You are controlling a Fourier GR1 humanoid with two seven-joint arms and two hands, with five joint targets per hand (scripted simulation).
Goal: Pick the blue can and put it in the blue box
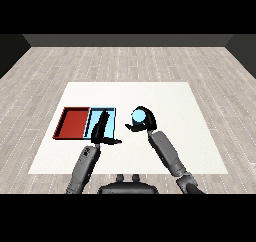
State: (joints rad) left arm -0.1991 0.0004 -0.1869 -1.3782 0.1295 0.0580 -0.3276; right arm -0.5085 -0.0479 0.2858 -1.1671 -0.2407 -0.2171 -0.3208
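The blue can [138, 117] stands just right of the light blue tray [111, 117], seen from above as a pale blue disc. My right hand [144, 123] is curled round the can, fingers wrapping its far side and thumb at its near left. My left hand [101, 128] hangs over the blue tray with its fingers straight and pointing away, the thumb sticking out to the right. It holds nothing.
The red tray [72, 122] lies against the blue tray's left side. Both trays sit on the left half of the white table [190, 136], whose right part stretches bare beyond my right forearm [167, 153].
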